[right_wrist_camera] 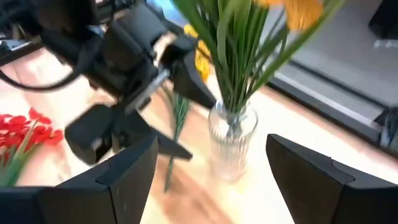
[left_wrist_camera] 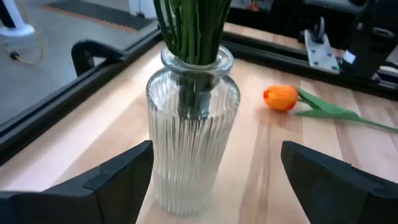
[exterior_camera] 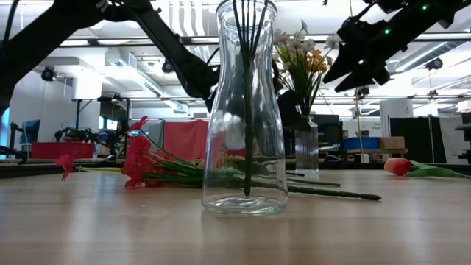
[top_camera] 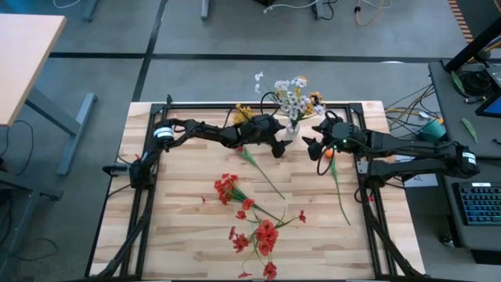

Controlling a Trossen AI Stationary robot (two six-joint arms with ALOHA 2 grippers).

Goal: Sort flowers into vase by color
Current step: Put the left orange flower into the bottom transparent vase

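Near edge of the wooden table: red flowers upright in a clear vase, with a second red cluster a little farther in and left. That cluster's stems run right and toward the near edge. In the low view the smooth clear vase stands closest to the camera, dark stems upright inside it; the second cluster's red blossoms lie on the wood behind it.

Mid-table, right of centre — an orange flower lies flat, blossom toward the far side, its thin stem trailing toward the near edge. A long green stem lies diagonally left of it.

Far centre: a ribbed glass vase holds white and yellow flowers upright, the stems bunched in its neck.

Left gripper is just left of the ribbed vase, fingers spread wide, holding nothing; its wrist view looks straight at the vase between them. Right gripper sits just right of the vase, above the orange blossom — fingers also wide apart, empty.
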